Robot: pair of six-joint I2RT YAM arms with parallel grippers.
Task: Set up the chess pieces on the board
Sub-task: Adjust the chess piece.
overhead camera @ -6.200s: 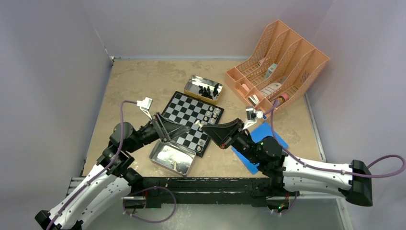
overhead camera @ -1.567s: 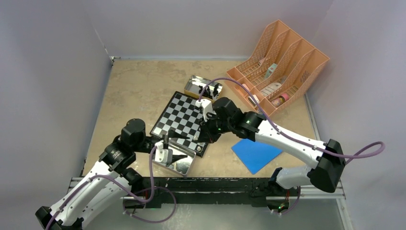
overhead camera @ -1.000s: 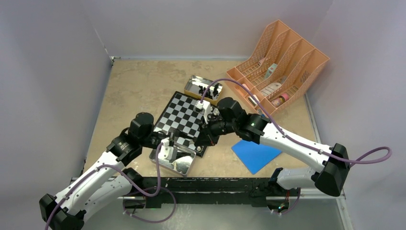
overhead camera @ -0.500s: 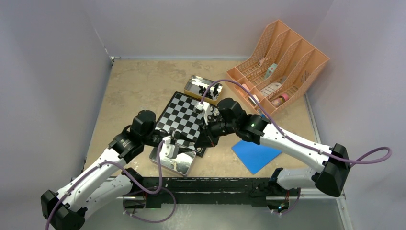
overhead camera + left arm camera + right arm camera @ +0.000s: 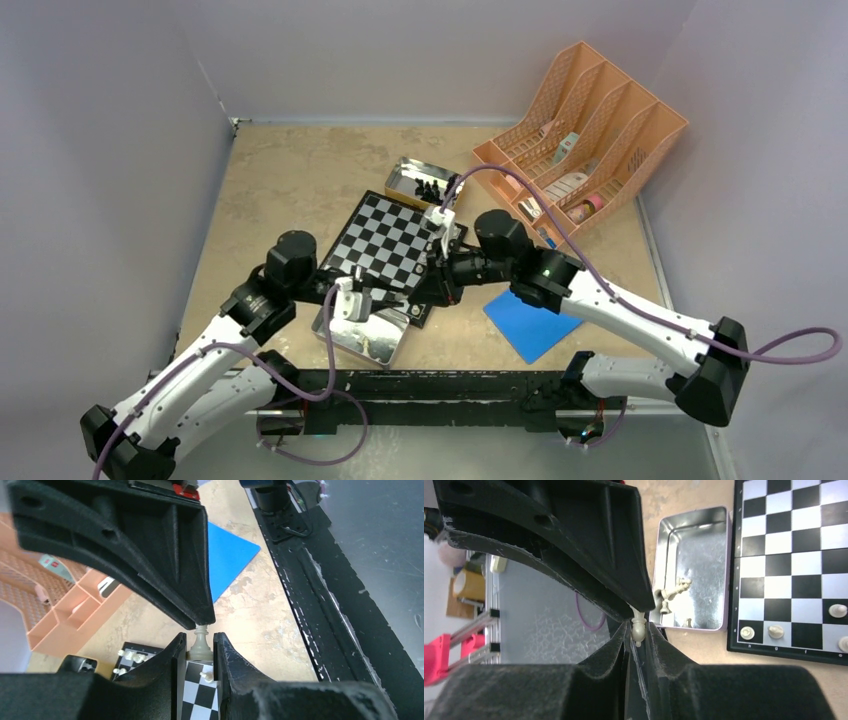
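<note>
White arms [image 5: 640, 325], black hands [image 5: 200, 647], looping purple cables [image 5: 800, 340].

One board [image 5: 385, 245] is lying on the surface [image 5: 270, 190], with two metal tins [image 5: 425, 183], one blue square [image 5: 530, 322] and one orange file rack [image 5: 590, 130]. Four cream pieces [image 5: 776, 629] are showing along the board's near edge. Each arm's jaws are pinching one cream piece [image 5: 201, 642].

Cream pcs [image 5: 776, 629] on board [image 5: 794, 555] edge

Bright, even light — soft shadows, sharp
</note>
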